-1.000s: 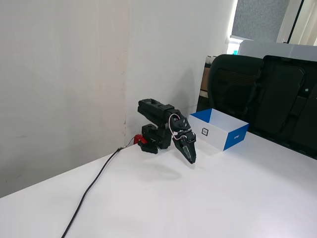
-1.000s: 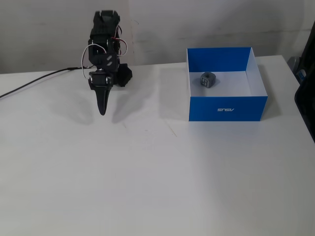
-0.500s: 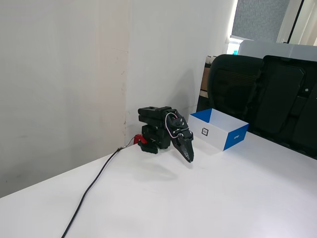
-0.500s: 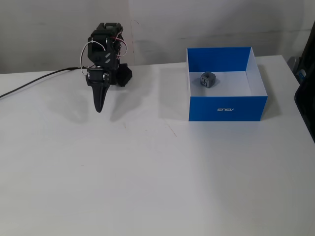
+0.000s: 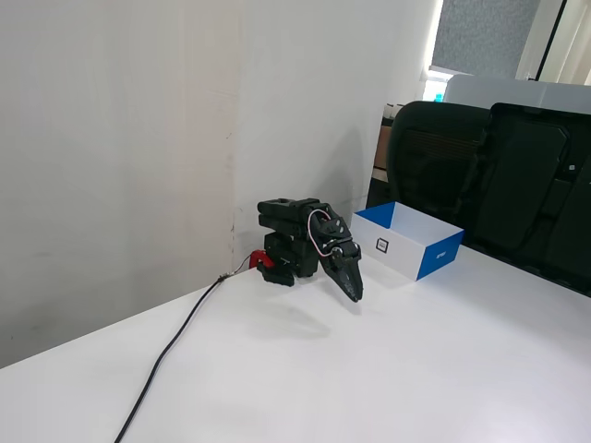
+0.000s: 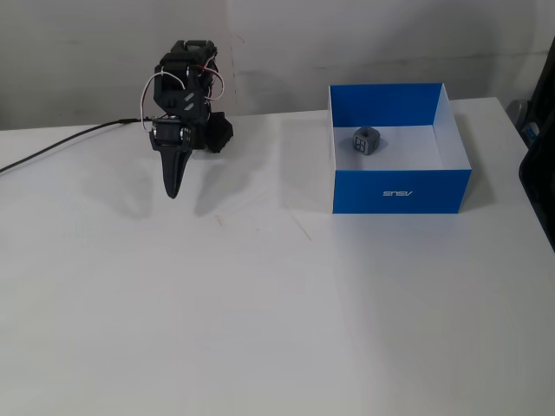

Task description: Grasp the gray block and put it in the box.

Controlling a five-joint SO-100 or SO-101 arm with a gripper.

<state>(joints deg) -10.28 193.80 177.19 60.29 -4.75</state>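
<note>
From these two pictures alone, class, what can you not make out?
- Block: seen inside the box in one fixed view; in the other, the box wall hides it.
- Hand: fingers look pressed together; any gap is too small to see.
- Small square label on the box: too small to read.
- Cable: cut off by the bottom edge.

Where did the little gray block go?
The gray block sits inside the box, on its white floor near the back wall, at the right of a fixed view. The gripper is far to its left, closed and empty.
</note>
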